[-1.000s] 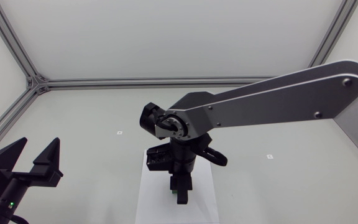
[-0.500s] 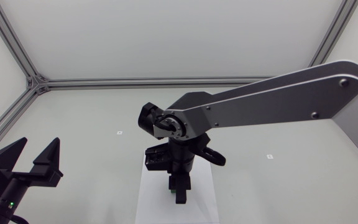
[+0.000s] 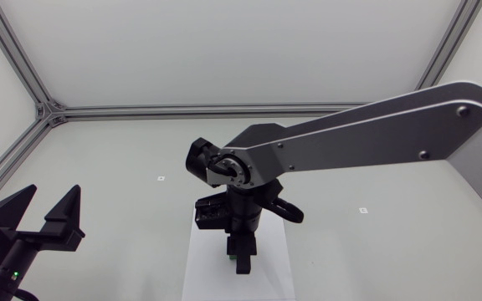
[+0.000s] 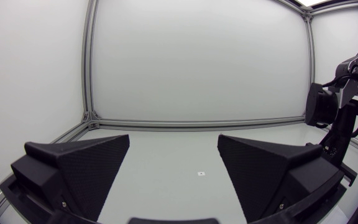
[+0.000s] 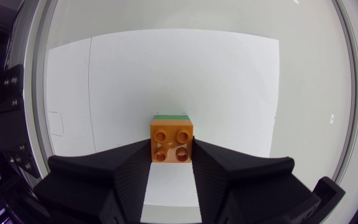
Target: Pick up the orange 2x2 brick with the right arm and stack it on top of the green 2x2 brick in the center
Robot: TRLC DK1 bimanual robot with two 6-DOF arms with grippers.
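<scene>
The orange 2x2 brick (image 5: 172,143) is pinched from two sides by the right hand (image 5: 172,151) (studs toward the wrist camera), with the green 2x2 brick (image 5: 170,116) edge showing just beyond it.

Seen from overhead, the right arm (image 3: 366,134) comes in from the right edge of the frame and reaches to lower centre. There the right gripper (image 3: 243,264) stands over a sheet (image 3: 206,267) on the table (image 3: 107,167). Its fingers touch either side of the upper brick (image 5: 172,142), which is directly over the lower brick (image 5: 170,116). The left gripper (image 3: 50,201) sits at lower left, well apart.
</scene>
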